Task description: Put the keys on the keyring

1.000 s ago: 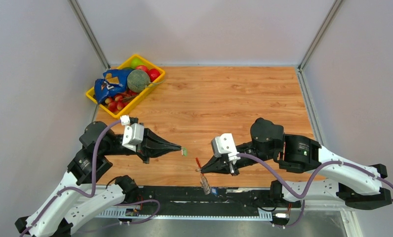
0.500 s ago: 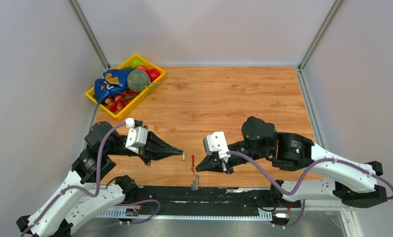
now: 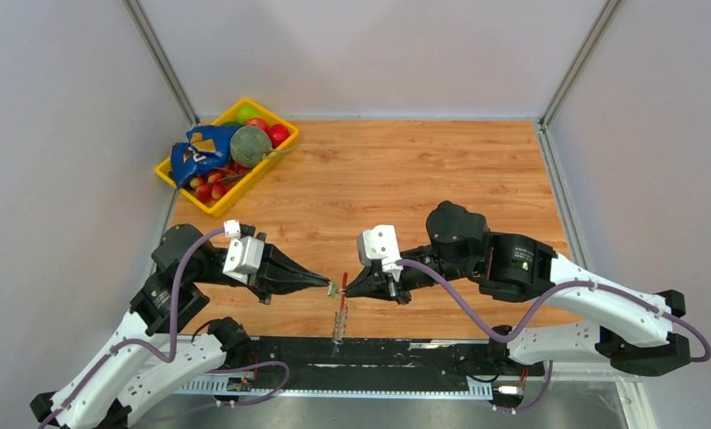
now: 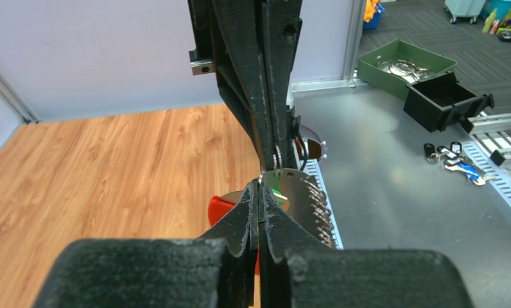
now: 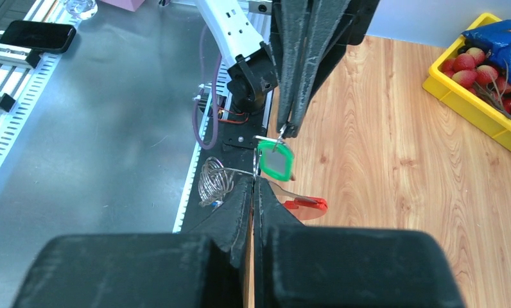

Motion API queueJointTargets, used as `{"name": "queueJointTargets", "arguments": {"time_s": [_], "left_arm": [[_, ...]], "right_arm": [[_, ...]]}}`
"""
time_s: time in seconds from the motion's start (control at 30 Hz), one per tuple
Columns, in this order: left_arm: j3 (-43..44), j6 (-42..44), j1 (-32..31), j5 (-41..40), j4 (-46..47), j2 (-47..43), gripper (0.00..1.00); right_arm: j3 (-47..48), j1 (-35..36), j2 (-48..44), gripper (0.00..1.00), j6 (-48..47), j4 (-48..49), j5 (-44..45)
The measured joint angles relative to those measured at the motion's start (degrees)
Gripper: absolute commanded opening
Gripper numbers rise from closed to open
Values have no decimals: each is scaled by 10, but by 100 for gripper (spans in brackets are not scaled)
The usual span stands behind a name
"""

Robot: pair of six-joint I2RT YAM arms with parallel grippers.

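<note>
Near the table's front edge my two grippers meet tip to tip. The left gripper (image 3: 331,288) is shut on the green key (image 3: 334,290), which hangs from its tips as a green-rimmed tag (image 5: 275,160) in the right wrist view. The right gripper (image 3: 347,290) is shut on the keyring (image 3: 340,315). The keyring's red clip (image 5: 304,204) sticks out to one side and its silvery coil (image 5: 216,183) dangles on the other. A small blue piece (image 5: 222,204) shows at the coil's lower end. From the left wrist, the red clip (image 4: 219,208) and the coil (image 4: 314,208) lie just beyond my shut fingertips (image 4: 260,187).
A yellow bin (image 3: 211,202) with fruit and vegetables and a blue bag stands at the back left corner. A black rail (image 3: 405,350) runs along the near table edge under the grippers. Grey walls close the table on three sides.
The right gripper has carried the keyring leftward and the left gripper has moved slightly right and down with the green key, so the tips now nearly touch.
</note>
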Motion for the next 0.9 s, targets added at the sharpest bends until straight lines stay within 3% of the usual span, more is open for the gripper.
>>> {"name": "queueJointTargets", "arguments": {"time_s": [0.9], "left_arm": [[-10,1,0,4,9,-18,0]], "right_arm": [[4,-14,25,0,15,28,-4]]}}
